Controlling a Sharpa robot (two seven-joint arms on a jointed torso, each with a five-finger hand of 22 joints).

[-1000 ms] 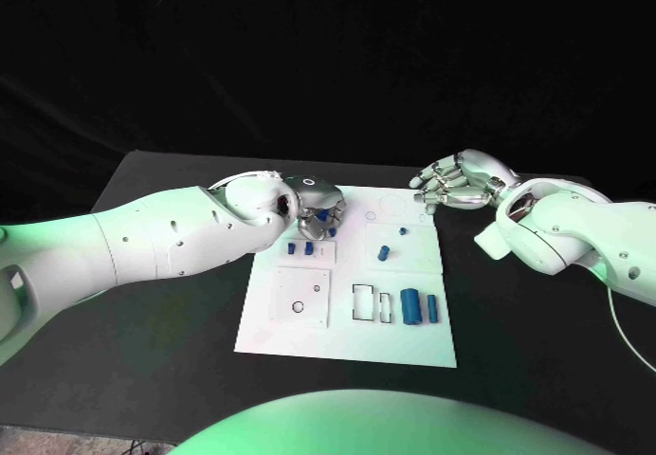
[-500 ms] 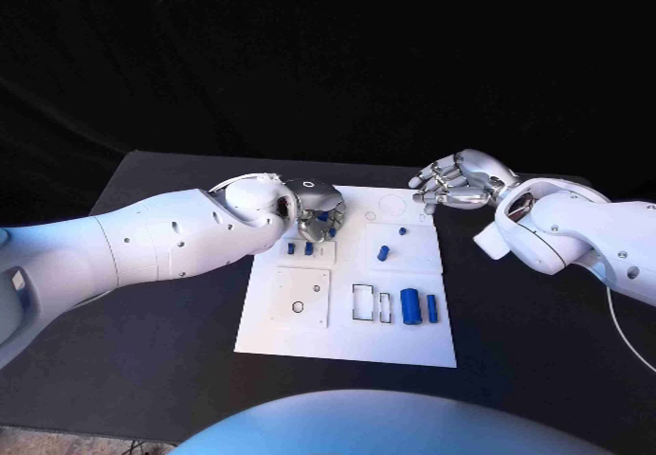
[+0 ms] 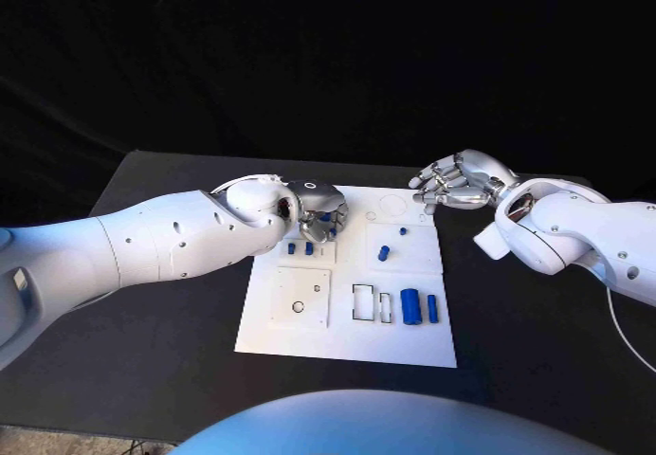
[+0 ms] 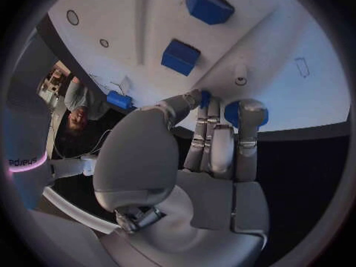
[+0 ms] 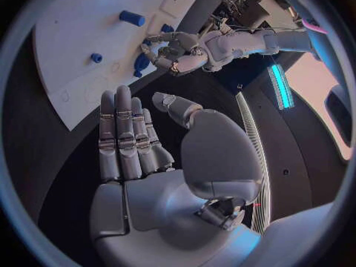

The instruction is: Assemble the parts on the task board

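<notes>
Left hand fingers pinch a blue part over the task board upper left; right hand fingers spread, empty

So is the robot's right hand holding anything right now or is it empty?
Empty. The right hand hovers beside the task board with its fingers extended and nothing between them, as the right wrist view shows.

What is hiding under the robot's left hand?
A small blue part peeks out between the left hand's fingers, over the white task board. The hand covers the board right beneath it.
</notes>
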